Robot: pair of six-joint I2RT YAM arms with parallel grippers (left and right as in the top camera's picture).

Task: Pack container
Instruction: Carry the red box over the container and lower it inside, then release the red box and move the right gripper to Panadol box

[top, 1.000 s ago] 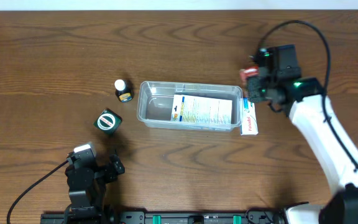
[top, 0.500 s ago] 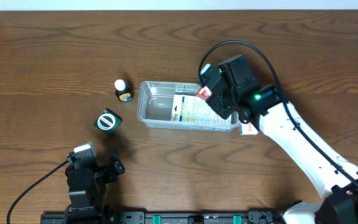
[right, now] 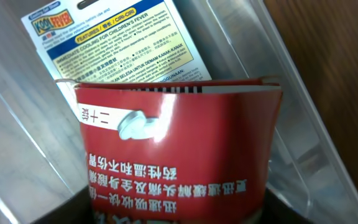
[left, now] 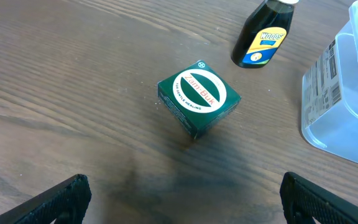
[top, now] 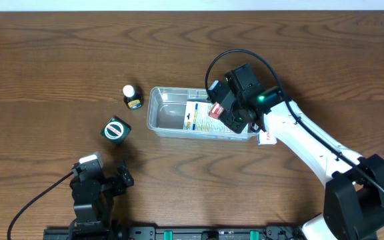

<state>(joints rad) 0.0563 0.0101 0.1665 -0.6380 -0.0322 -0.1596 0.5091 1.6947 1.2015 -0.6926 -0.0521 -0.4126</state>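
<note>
One clear container [top: 153, 115] lies mid-table, nearer the far edge, one white printed box [top: 202, 119] flat inside. The right gripper [top: 220, 111] pinches one red box [right: 173, 168] over its right half. One green box [left: 199, 97] and one dark bottle [left: 261, 38] stand leftward; one white carton [top: 267, 137] lies at its right end. The left gripper [left: 184, 193], by the near edge, is spread wide.
</note>
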